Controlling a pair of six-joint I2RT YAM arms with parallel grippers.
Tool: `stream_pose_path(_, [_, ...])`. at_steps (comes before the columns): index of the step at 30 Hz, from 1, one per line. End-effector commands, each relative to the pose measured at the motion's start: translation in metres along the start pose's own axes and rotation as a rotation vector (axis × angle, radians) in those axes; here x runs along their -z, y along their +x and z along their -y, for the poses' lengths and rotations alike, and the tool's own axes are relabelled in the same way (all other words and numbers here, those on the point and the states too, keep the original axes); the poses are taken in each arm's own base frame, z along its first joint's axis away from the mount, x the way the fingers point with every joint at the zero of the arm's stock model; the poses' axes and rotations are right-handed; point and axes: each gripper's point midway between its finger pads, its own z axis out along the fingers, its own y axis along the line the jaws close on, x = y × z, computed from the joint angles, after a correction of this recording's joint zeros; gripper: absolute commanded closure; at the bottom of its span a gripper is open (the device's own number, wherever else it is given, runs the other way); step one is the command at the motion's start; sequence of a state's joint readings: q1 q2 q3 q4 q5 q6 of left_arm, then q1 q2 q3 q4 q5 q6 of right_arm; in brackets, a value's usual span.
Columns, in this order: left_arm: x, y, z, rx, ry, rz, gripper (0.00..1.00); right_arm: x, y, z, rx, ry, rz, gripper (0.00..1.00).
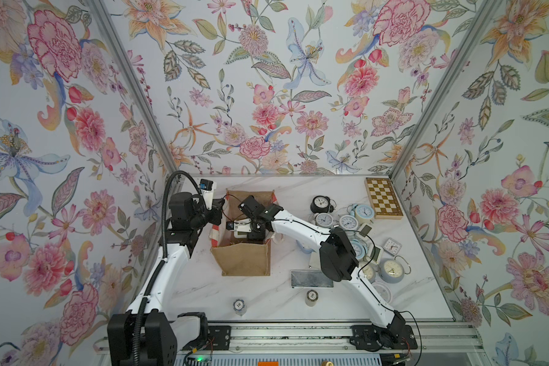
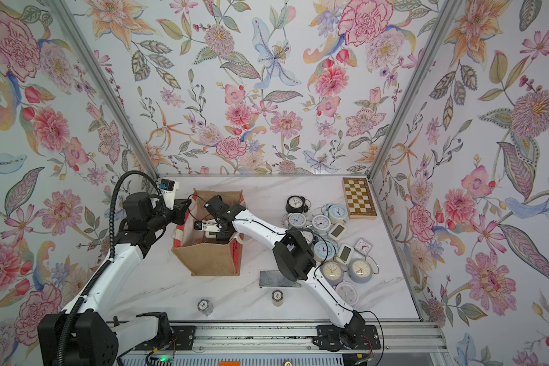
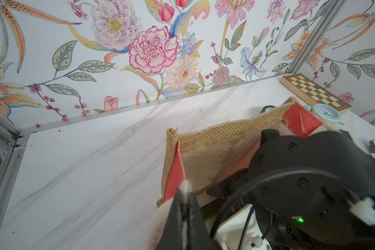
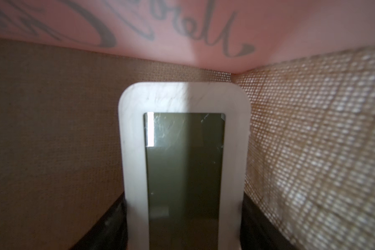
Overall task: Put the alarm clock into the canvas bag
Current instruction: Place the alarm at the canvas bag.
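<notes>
Marble desk (image 1: 203, 285): L gripper (image 3: 184, 190) pinches strap of canvas bag (image 1: 244, 260); R gripper (image 1: 249, 236) clamps digital alarm clock (image 4: 184, 151) inside. A slipped strap could collapse the bag.

In the right wrist view the alarm clock (image 4: 184, 151) runs off the picture's edge, and the right gripper (image 4: 183, 229) shows only as dark blurs at its two sides. In both top views that arm's wrist covers most of the clock inside the canvas bag (image 1: 241, 263), and the arm hides parts of several clocks (image 1: 367, 272) on the desk (image 1: 203, 285). In the left wrist view the left gripper (image 3: 183, 207), pinching the bag's strap, is blurred and cut off.
</notes>
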State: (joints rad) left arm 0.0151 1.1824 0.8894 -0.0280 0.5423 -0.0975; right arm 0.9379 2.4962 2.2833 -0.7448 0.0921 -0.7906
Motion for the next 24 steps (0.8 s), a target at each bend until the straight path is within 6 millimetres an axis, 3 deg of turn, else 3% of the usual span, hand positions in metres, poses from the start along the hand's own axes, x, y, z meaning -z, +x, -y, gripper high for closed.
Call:
stream_pose_path(1, [0.003,-0.003,-0.001,0.004,-0.007,0.014,0.95,0.034,-0.011,0.013,-0.053,0.043,0.021,0.27])
stream_pose_path(8, [0.001,0.000,-0.001,0.007,0.000,0.007,0.93,0.077,-0.029,0.022,-0.046,0.091,0.073,0.18])
stream_pose_path(16, [0.000,0.002,-0.002,0.006,-0.006,0.002,0.89,0.127,-0.041,0.026,-0.050,0.125,0.136,0.17])
stream_pose_path(24, [0.000,0.003,-0.003,-0.002,-0.009,-0.004,0.86,0.179,-0.043,0.010,-0.097,0.064,0.242,0.18])
